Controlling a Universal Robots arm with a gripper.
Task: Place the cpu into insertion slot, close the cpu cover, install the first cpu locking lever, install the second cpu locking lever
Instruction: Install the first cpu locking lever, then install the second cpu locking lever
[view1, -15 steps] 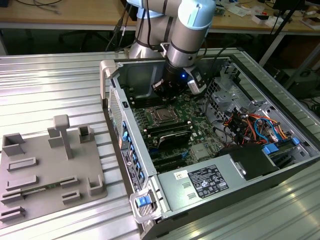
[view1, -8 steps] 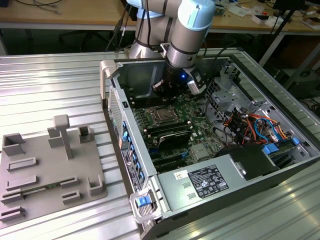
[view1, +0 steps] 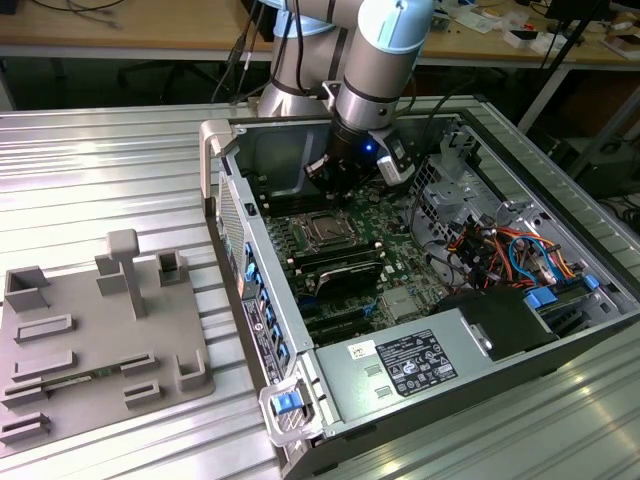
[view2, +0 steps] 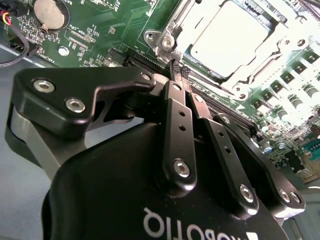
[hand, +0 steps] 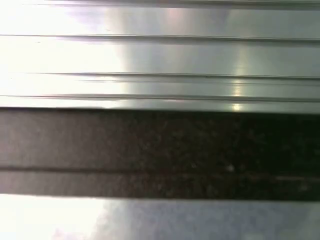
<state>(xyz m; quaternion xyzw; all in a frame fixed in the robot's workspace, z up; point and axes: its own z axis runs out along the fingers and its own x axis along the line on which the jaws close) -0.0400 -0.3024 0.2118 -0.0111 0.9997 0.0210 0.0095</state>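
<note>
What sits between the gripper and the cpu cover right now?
Nothing visible. In the second wrist view the gripper, fingers together, sits at the corner of the cpu cover, which lies closed around the cpu.

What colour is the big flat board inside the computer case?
Green. The flat motherboard shows best in the second wrist view.
</note>
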